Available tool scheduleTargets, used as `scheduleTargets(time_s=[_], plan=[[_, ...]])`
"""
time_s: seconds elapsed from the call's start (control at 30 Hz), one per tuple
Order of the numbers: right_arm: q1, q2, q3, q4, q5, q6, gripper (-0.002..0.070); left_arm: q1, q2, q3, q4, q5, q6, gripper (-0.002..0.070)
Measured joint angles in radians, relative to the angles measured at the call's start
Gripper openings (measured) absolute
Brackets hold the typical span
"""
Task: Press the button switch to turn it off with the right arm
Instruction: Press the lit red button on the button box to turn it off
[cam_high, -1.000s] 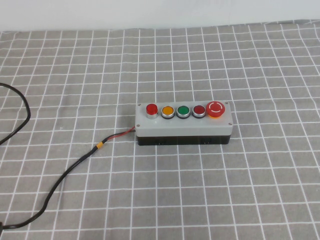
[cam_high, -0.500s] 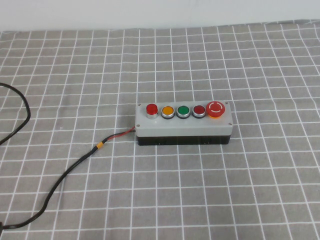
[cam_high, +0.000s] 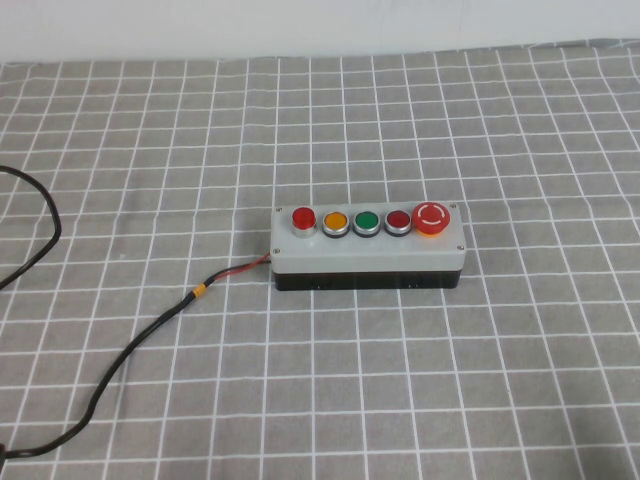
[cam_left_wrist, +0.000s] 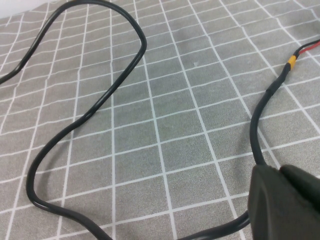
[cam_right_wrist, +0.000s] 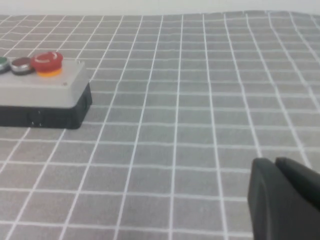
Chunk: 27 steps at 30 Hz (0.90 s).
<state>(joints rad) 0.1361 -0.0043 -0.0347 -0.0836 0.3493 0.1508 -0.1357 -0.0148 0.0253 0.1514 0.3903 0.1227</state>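
A grey button box (cam_high: 367, 250) on a black base sits mid-table on the checked cloth. Along its top run a bright red button (cam_high: 303, 220), a yellow one (cam_high: 335, 222), a green one (cam_high: 367, 221), a dark red one (cam_high: 398, 221) and a red mushroom stop button (cam_high: 432, 217). Neither arm appears in the high view. In the right wrist view my right gripper (cam_right_wrist: 274, 161) is shut and empty, low over bare cloth, well away from the box (cam_right_wrist: 45, 92) and its mushroom button (cam_right_wrist: 47, 62). My left gripper (cam_left_wrist: 278, 171) is shut, just above the box's cable (cam_left_wrist: 85, 117).
A black cable (cam_high: 130, 350) runs from the box's left end across the near left of the table, with a yellow band (cam_high: 199, 291) and red lead near the box. It loops under the left wrist. A white wall borders the far edge.
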Motion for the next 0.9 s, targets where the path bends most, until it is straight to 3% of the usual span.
scheduleTargets(time_s=[0.37, 0.9], plan=[[-0.011, -0.003, 0.06, 0.103, 0.006, 0.0, -0.0016, 0.0, 0.0, 0.0, 0.0, 0.0, 0.0, -0.0003], [-0.011, -0.003, 0.06, 0.111, 0.01, 0.0, -0.0016, 0.0, 0.0, 0.0, 0.0, 0.0, 0.0, -0.0003]])
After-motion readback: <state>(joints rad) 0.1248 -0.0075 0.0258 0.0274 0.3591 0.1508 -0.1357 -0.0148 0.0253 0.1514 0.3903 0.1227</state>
